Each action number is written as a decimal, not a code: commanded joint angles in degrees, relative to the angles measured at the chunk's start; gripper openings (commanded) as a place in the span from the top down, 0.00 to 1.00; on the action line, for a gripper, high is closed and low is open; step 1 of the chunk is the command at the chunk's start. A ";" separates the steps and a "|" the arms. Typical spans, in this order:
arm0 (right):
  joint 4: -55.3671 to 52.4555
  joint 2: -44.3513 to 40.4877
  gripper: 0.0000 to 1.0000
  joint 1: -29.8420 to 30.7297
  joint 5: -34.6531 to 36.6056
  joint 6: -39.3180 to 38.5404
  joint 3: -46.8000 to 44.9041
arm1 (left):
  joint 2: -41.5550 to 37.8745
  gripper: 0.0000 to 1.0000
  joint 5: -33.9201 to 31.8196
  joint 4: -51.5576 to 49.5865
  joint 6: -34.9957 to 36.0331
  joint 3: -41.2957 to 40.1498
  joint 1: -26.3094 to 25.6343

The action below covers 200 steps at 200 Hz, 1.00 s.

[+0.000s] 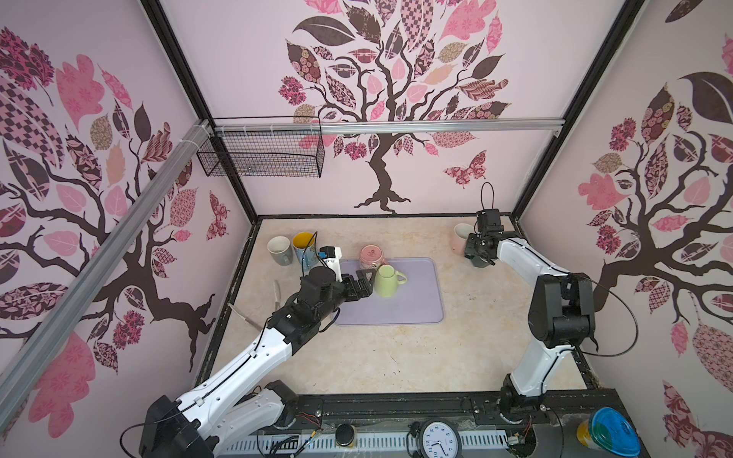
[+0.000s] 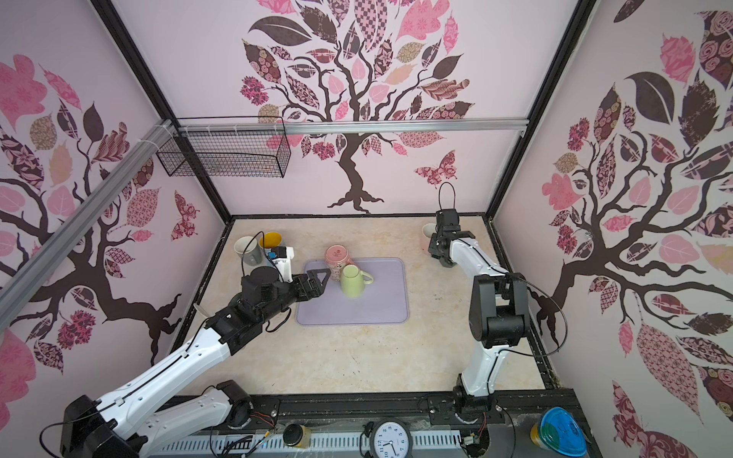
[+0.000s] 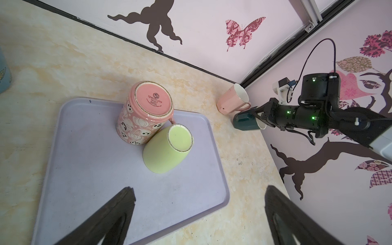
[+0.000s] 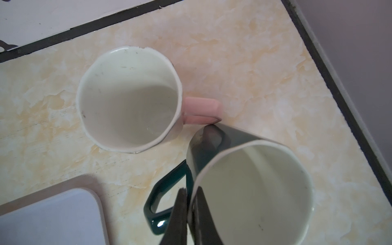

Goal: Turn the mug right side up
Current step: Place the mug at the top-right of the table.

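Right wrist view: right pincer [image 4: 189, 192] grasps the dark green mug [image 4: 250, 191], mouth up. Left pincer [image 3: 199, 188] released; light green mug [image 3: 167, 152] and patterned mug [image 3: 140, 118] upside down.

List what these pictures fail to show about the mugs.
The dark green mug: in both top views, lost against the right arm's dark wrist; right wrist view, rim cut by the bottom edge.
The light green mug: upside down, inside hidden; left wrist view, its body hides its handle.
The yellow-lined mug: in a top view, partly behind the left wrist camera.
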 commanded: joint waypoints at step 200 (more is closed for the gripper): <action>8.64 -12.04 0.00 -0.65 -8.55 -0.03 -6.48 | 1.63 0.01 -2.92 -3.84 2.97 1.25 0.46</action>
